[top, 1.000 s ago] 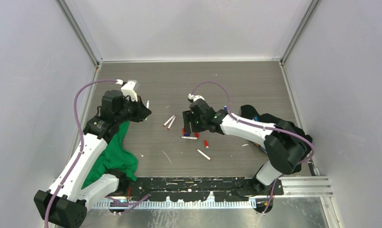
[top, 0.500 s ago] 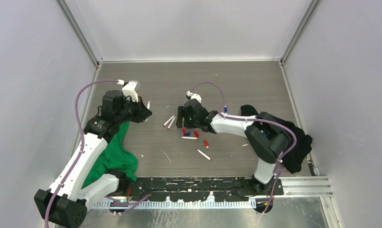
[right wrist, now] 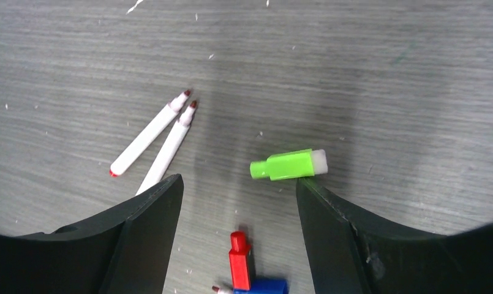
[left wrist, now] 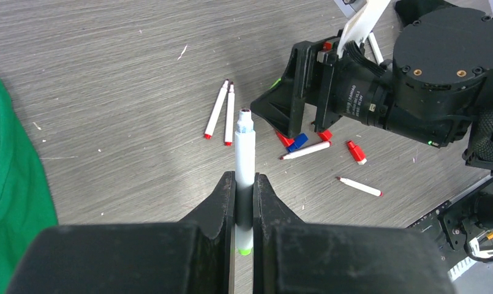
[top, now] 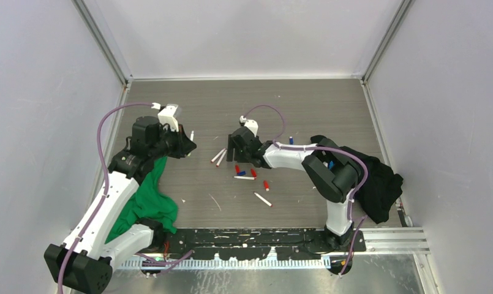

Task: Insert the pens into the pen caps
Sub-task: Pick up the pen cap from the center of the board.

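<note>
My left gripper (left wrist: 244, 190) is shut on a white pen (left wrist: 244, 147) with a lime green end, held off the table; it also shows in the top view (top: 188, 142). My right gripper (right wrist: 239, 182) is open, low over the table, with a lime green cap (right wrist: 288, 164) lying just past its fingertips. A red cap (right wrist: 239, 260) and a blue cap (right wrist: 262, 286) lie just in front of this gripper. Two white pens (right wrist: 149, 142) with red tips lie side by side to its left. In the top view the right gripper (top: 231, 150) sits beside those pens (top: 218, 156).
More white pens (top: 244, 177) (top: 263, 199) and red caps (top: 253, 173) (top: 266, 185) lie scattered near table centre. A green cloth (top: 147, 196) lies under the left arm. A black cloth (top: 378, 177) lies at the right. Walls enclose the table (top: 293, 104).
My right gripper has moved left and a little farther back, from over the red and blue caps towards the two pens. The left gripper has stayed still with its pen.
</note>
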`<state>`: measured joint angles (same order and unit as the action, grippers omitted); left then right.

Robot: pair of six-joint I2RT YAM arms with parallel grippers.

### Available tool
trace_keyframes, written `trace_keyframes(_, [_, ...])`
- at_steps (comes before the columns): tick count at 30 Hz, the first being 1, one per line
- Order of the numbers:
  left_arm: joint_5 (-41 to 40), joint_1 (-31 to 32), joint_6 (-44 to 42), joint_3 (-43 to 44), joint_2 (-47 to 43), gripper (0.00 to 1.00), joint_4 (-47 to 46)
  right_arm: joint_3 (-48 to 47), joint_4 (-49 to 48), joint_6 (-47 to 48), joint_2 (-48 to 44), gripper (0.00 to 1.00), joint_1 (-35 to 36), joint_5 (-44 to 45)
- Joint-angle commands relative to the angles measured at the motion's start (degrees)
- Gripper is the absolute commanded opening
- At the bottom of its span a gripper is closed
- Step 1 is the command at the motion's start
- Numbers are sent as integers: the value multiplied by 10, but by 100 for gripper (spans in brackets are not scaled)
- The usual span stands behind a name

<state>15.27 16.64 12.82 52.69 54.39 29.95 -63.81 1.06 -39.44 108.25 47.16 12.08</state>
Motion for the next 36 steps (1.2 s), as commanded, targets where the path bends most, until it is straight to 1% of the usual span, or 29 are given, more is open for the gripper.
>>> trace_keyframes(1, [11, -1, -2, 7, -5, 0, -13, -45, 2, 8, 11, 73, -11, 56])
trace_keyframes(3, [12, -1, -2, 7, -6, 0, -13, -53, 4, 16, 20, 72, -19, 52])
trace_keyframes(8, [13, -1, -2, 8, -5, 0, -13, -87, 37, 49, 45, 63, -28, 49])
trace_keyframes(12, [16, -1, -1, 8, -3, 0, -13, -94, 63, 67, 49, 57, -28, 46])
trace_keyframes(18, [17, -1, -1, 9, -5, 0, -13, -113, 111, 95, 55, 53, -20, 51])
trace_keyframes(23, [17, -1, -2, 9, -7, 0, -12, -155, 164, 108, 81, 52, -2, 94])
trace_keyframes(26, [17, -1, -2, 8, -7, 0, -11, -175, 180, 109, 97, 50, 0, 105])
trace_keyframes(30, [17, -1, -1, 8, -8, 0, -11, -199, 202, 111, 114, 44, 0, 110])
trace_keyframes(36, [18, -1, -1, 9, -8, 0, -11, -198, 218, 107, 110, 36, -1, 120])
